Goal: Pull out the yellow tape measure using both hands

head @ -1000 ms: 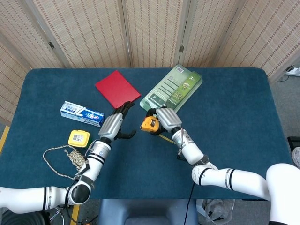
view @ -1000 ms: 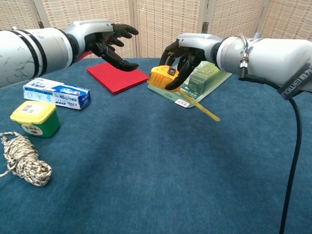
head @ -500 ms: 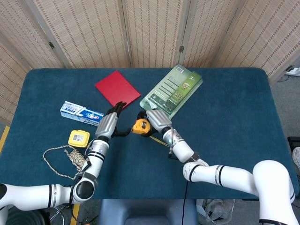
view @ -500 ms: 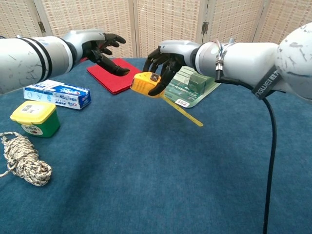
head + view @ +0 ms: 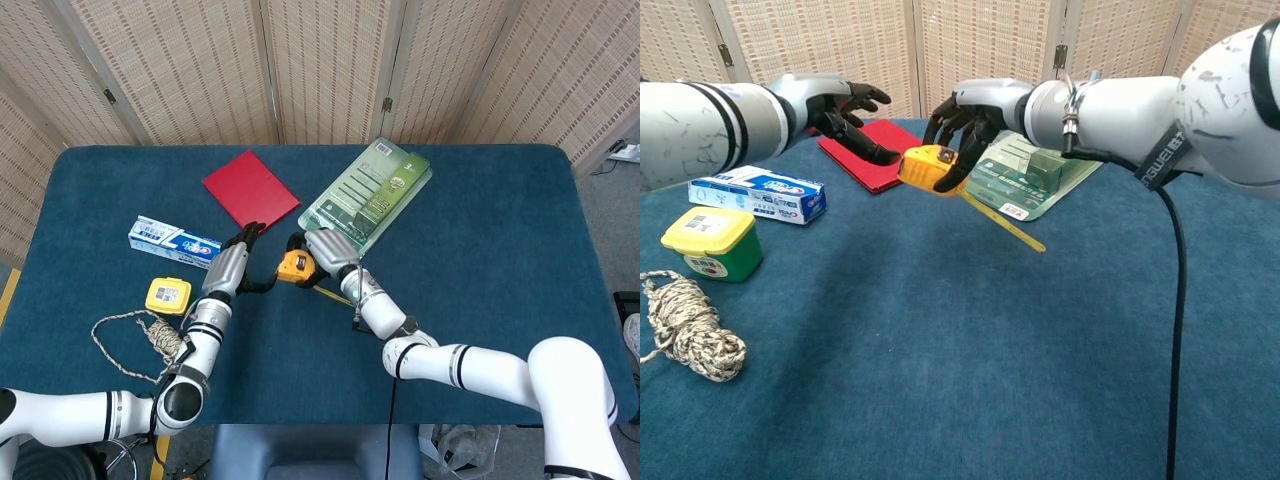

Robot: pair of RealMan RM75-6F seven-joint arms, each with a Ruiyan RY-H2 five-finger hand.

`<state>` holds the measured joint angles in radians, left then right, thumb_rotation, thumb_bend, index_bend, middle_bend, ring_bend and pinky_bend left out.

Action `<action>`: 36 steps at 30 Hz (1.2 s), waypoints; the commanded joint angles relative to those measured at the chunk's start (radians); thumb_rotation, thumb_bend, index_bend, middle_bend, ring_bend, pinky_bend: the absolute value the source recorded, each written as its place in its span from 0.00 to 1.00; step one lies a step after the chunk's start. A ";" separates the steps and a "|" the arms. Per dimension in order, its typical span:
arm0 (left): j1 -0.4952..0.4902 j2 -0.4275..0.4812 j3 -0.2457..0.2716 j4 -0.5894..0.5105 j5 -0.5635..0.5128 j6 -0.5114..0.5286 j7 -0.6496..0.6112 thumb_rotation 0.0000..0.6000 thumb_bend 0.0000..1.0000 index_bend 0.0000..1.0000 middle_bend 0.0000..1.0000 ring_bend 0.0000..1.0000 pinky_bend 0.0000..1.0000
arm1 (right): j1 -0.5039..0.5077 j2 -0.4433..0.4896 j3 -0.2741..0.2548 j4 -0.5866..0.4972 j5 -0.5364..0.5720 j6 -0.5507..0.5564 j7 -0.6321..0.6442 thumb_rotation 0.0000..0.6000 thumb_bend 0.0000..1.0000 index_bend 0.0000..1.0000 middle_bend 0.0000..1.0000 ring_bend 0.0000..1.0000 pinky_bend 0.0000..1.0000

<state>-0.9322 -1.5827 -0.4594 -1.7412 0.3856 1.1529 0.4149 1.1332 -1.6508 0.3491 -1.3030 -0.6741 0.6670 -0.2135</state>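
Note:
My right hand (image 5: 965, 125) (image 5: 320, 250) grips the yellow tape measure (image 5: 926, 168) (image 5: 293, 266) above the blue table. A short length of yellow tape blade (image 5: 1005, 223) (image 5: 336, 296) hangs out of the case, slanting down to the right. My left hand (image 5: 845, 118) (image 5: 238, 262) is just left of the case with its fingers spread. Its fingertips reach close to the case's left side; contact cannot be made out. The left hand holds nothing.
A red booklet (image 5: 250, 188) lies behind the hands, and a green blister pack (image 5: 368, 194) behind the right hand. A toothpaste box (image 5: 172, 241), a yellow-lidded tub (image 5: 168, 295) and a coil of rope (image 5: 150, 337) lie at the left.
My right hand has carried the tape measure to the left, toward the left hand. The left hand has come lower and closer to the case, its fingers still spread.

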 commanded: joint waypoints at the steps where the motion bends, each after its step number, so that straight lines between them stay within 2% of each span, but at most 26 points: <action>1: 0.000 0.000 0.002 -0.003 -0.004 0.001 -0.003 1.00 0.38 0.00 0.00 0.00 0.05 | 0.008 -0.002 -0.006 0.014 -0.013 -0.009 0.005 1.00 0.21 0.64 0.56 0.45 0.20; 5: 0.001 0.001 0.009 -0.005 -0.007 0.003 -0.005 1.00 0.38 0.00 0.00 0.00 0.05 | 0.020 -0.008 -0.018 0.039 -0.039 -0.015 0.001 1.00 0.21 0.64 0.56 0.46 0.20; 17: -0.006 -0.016 0.019 0.005 -0.021 0.018 0.000 1.00 0.38 0.00 0.00 0.00 0.05 | 0.026 -0.032 -0.014 0.080 -0.114 -0.038 0.071 1.00 0.21 0.64 0.56 0.45 0.20; 36: -0.022 -0.044 0.012 0.047 -0.051 0.018 0.013 1.00 0.38 0.00 0.00 0.00 0.05 | 0.030 -0.032 -0.019 0.084 -0.115 -0.045 0.101 1.00 0.21 0.64 0.56 0.45 0.20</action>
<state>-0.9543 -1.6261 -0.4476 -1.6942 0.3347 1.1703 0.4273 1.1633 -1.6827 0.3302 -1.2188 -0.7891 0.6224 -0.1125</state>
